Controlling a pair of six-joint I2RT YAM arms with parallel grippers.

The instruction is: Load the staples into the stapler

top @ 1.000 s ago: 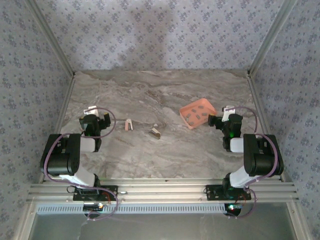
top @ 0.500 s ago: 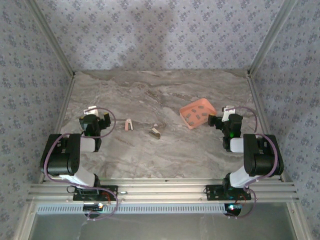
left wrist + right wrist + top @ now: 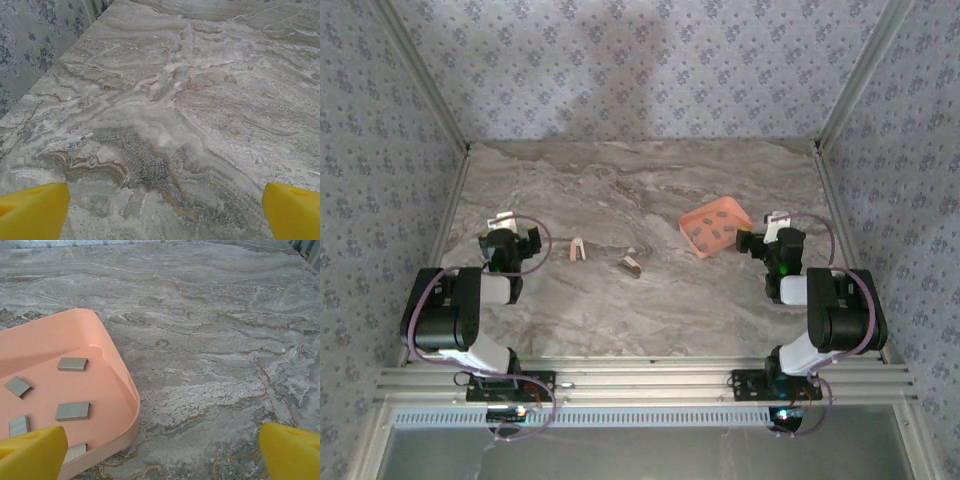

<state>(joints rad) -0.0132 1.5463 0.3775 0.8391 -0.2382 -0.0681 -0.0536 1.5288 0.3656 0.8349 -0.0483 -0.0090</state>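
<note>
Several small grey staple strips (image 3: pixel 73 411) lie in a salmon-pink tray (image 3: pixel 118 380) at the right of the table, with the staples (image 3: pixel 713 232) and tray (image 3: pixel 696 217) also in the top view. My right gripper (image 3: pixel 161 452) is open just right of the tray's near corner, with nothing between its yellow fingertips (image 3: pixel 32 452). A small pink-and-white object (image 3: pixel 578 250), which looks like the stapler, lies left of centre. My left gripper (image 3: pixel 164 212) is open over bare marble, and in the top view this gripper (image 3: pixel 520 241) sits left of that object.
A small grey-brown piece (image 3: pixel 631 265) lies near the table's middle, right of the pink-and-white object. Patterned walls and metal rails (image 3: pixel 444 215) close in the table on three sides. The right gripper (image 3: pixel 756 240) is close to the right wall.
</note>
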